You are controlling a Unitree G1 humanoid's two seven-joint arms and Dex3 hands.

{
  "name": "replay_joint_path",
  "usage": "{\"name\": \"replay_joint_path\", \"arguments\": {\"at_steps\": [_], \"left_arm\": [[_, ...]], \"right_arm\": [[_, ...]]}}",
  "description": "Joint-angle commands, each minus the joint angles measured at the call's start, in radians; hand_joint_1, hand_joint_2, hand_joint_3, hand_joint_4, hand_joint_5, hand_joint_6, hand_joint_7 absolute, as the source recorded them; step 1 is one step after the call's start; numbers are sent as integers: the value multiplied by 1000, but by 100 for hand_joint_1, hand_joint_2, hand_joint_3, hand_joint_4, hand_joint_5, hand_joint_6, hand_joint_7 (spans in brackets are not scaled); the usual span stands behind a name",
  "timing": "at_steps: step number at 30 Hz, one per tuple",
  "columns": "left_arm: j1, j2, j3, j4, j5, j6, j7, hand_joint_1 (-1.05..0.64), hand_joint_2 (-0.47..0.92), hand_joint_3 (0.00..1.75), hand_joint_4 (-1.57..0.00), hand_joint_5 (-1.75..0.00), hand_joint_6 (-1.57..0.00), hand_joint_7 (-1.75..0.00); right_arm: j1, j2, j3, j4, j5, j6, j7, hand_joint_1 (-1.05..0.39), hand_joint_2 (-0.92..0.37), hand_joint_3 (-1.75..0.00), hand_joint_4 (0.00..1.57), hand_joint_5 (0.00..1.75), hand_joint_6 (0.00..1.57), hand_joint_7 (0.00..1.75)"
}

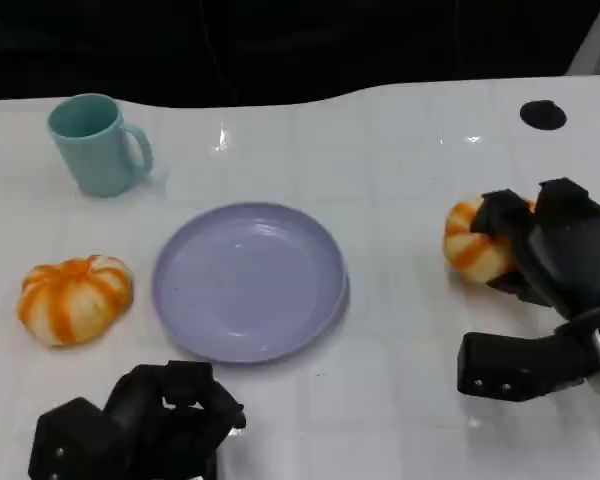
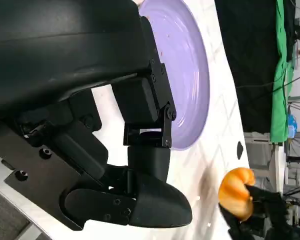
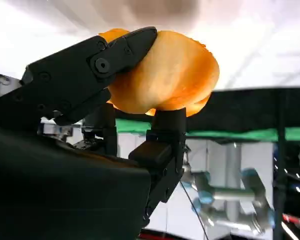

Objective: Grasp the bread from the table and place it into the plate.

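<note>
Two hands: right hand (image 1: 545,250) fingers grasp the bread (image 1: 472,240); left hand (image 1: 145,425) fingers clenched near the plate (image 1: 248,280).

Left hand (image 2: 125,165) beside plate (image 2: 190,75)

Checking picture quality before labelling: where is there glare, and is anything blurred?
Head view: small bright glints on the white table behind the plate. Right wrist view: bread in the right hand sharp, background soft. Left wrist view: left hand close and dark.
</note>
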Motion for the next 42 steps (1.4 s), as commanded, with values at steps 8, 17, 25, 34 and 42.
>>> {"name": "replay_joint_path", "arguments": {"at_steps": [8, 17, 25, 34, 42], "left_arm": [[-2, 10, 8, 12, -11, -9, -9, -105, 56, 64, -157, -122, -141, -83], [-6, 11, 4, 16, -6, -7, -5, -105, 56, 62, -157, -121, -141, -82], [0, 8, -1, 1, 0, 7, 6, -105, 57, 61, -157, -121, -141, -82], [9, 1, -9, -10, 4, 1, 7, -105, 58, 60, -157, -122, -141, -81], [12, -1, -14, -13, 10, -3, 8, -105, 59, 59, -157, -122, -140, -80]], "right_arm": [[-47, 45, -8, -129, 5, -70, -33, -17, -42, -102, 99, 175, 74, 173], [-96, 129, 4, -180, 13, -94, 73, -19, -31, -113, 102, 175, 78, 165], [-150, 229, 22, -131, 22, -131, 150, -15, -30, -101, 99, 175, 77, 161], [-183, 331, 41, -43, 35, -118, 223, -16, -28, -115, 93, 175, 72, 175], [-211, 364, 67, 24, 25, -75, 273, -23, -63, -50, 81, 163, 81, 111]]}}
